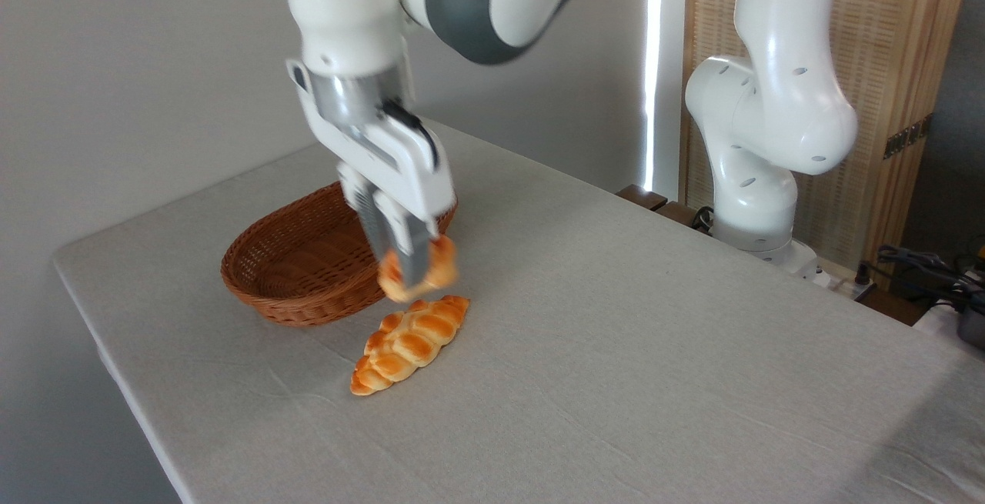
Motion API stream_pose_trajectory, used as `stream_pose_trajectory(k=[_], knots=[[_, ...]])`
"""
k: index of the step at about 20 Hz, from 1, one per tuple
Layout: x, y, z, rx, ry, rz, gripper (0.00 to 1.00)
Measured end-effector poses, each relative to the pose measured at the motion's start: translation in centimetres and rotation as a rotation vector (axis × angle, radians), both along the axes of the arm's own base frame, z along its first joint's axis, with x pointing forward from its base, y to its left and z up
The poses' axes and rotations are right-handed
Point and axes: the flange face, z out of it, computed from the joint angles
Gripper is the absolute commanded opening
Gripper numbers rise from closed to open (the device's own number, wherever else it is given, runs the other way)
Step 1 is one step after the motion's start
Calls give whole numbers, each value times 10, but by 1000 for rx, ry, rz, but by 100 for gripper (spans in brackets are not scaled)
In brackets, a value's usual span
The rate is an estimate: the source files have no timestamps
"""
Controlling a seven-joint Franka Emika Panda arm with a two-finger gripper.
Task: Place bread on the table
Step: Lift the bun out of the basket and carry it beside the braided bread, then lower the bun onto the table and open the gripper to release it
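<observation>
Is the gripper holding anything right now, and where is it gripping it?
Yes: the gripper is shut on the small round bread, fingers pinching it across its middle.

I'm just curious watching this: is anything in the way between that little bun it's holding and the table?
Partly: the braided loaf lies on the table just below the bread in the gripper. Bare cloth lies to the right.

Braided loaf (410, 344) and basket (308, 265) crowd the gripper (412, 277), seemingly just below; table (654, 319) rightward lies open.
</observation>
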Motion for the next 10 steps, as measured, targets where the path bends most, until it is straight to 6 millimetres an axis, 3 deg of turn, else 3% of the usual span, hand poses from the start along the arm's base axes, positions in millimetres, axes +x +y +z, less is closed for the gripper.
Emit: stream_pose_trajectory(k=[1, 4, 10], knots=[[-4, 8, -14, 35, 26, -21, 100], [-13, 21, -42, 72, 77, -56, 100], [-15, 21, -49, 73, 90, -97, 100]])
